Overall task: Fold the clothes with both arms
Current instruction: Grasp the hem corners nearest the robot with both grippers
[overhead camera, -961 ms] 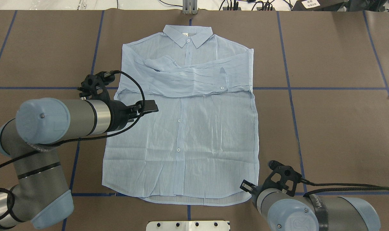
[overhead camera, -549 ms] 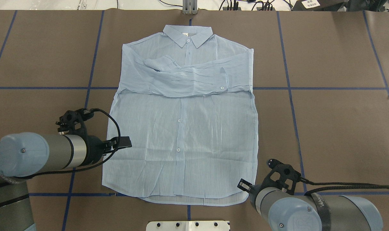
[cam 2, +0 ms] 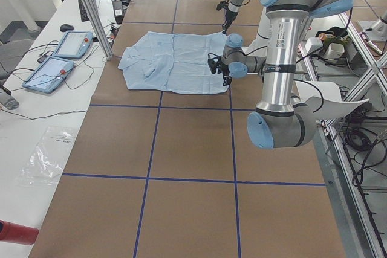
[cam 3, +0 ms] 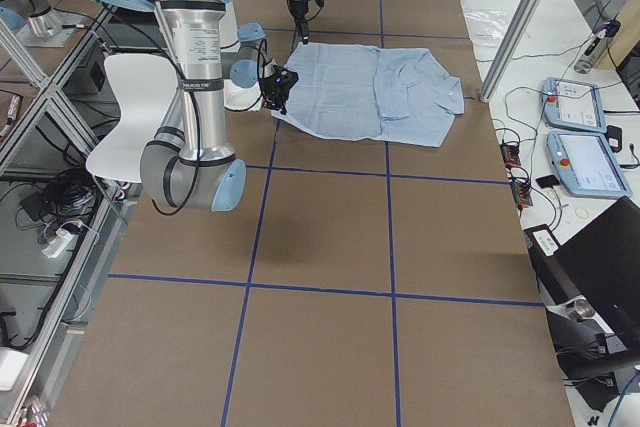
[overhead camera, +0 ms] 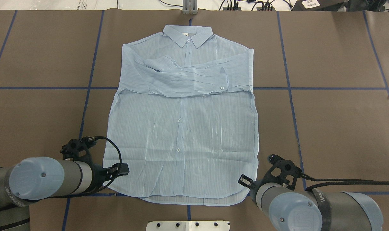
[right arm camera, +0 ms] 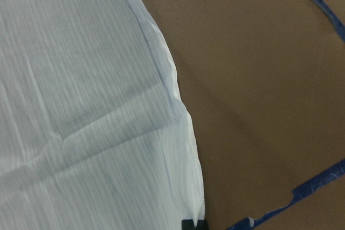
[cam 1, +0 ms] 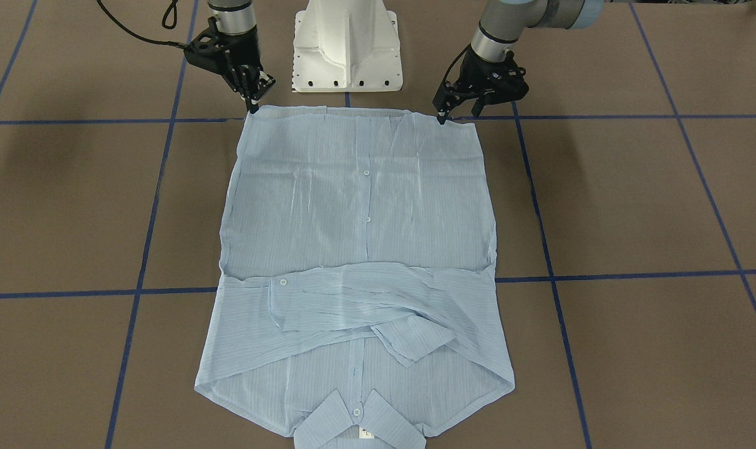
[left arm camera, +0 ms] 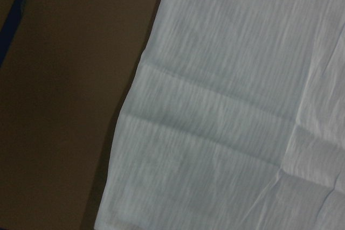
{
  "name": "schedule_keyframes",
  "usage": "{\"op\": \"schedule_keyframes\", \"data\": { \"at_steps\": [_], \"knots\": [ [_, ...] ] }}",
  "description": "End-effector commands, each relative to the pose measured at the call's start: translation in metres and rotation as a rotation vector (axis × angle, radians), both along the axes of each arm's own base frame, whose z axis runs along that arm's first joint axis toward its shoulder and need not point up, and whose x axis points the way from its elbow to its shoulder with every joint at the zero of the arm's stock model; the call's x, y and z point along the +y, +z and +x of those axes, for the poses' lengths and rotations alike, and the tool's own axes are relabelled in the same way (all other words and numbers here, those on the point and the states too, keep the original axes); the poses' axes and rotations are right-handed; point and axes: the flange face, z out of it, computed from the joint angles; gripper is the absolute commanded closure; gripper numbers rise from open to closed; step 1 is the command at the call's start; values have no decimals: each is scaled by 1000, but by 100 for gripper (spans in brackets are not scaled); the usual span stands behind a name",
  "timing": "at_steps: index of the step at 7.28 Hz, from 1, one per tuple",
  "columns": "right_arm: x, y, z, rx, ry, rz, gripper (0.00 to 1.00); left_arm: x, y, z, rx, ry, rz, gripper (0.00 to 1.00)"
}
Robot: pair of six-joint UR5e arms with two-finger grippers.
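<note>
Shirt lies flat on counter; left gripper and right gripper near hem corners, left open, right shut; thin fabric may slip, skewing fold.

Overhead: behind the robot, high, looking forward and down on the worktop.
Front: opposite side, steep, facing the robot base.
Sides: worktop ends, distant.
Wrists: close on shirt hem corners, shared with overhead.
</note>
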Motion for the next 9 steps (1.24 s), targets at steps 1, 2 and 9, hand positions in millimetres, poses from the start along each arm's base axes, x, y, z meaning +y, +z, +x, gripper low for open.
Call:
{"op": "schedule_keyframes", "data": {
  "at_steps": [1, 2, 9],
  "knots": [
    [-1, 2, -1, 4, 1, 0, 100, 1, 17, 8, -37, -1, -7, 10],
    [-1, 1, -1, 4, 2, 1, 100, 1, 20, 8, -46, -5, -4, 13],
    [-1, 3, -2, 7, 3, 2, 100, 0, 35, 13, -77, -6, -8, 29]
  ]
}}
